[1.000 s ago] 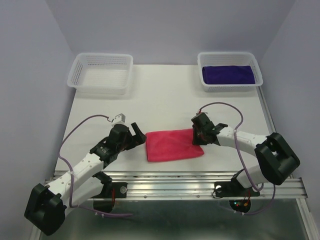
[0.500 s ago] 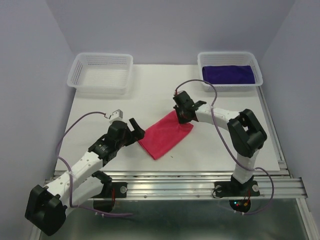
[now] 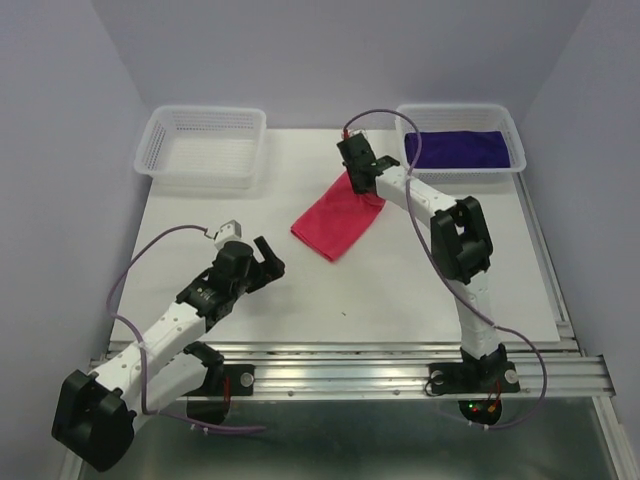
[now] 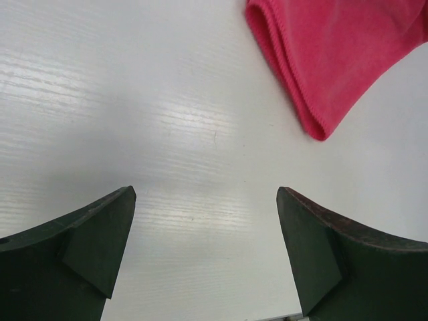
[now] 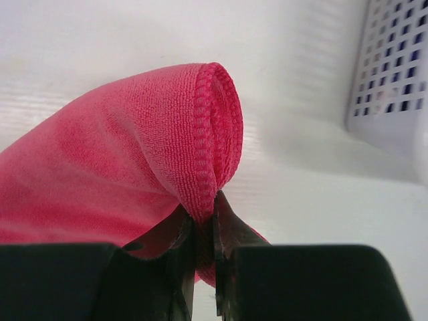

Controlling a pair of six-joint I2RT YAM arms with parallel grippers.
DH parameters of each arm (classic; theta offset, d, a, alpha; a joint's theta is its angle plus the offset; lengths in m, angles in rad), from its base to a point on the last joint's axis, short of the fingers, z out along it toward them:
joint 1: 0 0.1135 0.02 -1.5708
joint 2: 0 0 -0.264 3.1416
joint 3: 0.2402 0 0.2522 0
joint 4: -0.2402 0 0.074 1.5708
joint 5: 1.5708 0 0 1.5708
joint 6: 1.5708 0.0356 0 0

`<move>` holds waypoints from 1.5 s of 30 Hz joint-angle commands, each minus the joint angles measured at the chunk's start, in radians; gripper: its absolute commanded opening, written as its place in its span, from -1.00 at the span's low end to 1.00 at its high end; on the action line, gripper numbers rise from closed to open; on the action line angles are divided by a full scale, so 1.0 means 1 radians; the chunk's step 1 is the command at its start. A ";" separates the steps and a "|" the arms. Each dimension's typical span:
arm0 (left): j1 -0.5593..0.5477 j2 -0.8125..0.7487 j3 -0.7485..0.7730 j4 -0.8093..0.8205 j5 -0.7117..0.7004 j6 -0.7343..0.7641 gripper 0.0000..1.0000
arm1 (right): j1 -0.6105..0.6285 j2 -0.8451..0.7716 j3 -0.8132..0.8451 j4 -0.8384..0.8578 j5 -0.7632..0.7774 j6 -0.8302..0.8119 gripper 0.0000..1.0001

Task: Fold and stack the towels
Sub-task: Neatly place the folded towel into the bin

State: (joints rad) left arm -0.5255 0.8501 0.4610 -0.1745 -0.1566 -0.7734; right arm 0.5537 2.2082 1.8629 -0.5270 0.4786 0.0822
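Drag under way: right pincer, clamped on the pink towel, now has the basket with the purple towel just beyond its tips. Stacking likely next; left pincer wide, empty.

Loose towel lies left of basket holding second towel.

Pink towel fuzzy cloth; table smooth, semi-glossy.
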 commanded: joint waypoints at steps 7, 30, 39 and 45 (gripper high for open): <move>0.013 0.015 0.074 -0.008 -0.047 -0.003 0.98 | -0.113 0.085 0.385 -0.073 0.126 -0.113 -0.99; 0.019 0.119 0.120 0.030 -0.024 0.010 0.97 | -0.232 0.016 0.581 -0.048 0.189 -0.222 -0.99; 0.021 0.156 0.139 0.041 -0.020 0.023 0.97 | -0.276 -0.015 0.601 -0.030 0.215 -0.236 -0.99; 0.024 0.205 0.156 0.059 -0.009 0.029 0.98 | -0.314 -0.041 0.613 0.001 0.207 -0.251 -0.99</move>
State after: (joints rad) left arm -0.5083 1.0313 0.5678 -0.1516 -0.1688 -0.7647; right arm 0.2714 2.2620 2.4012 -0.6147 0.6594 -0.1463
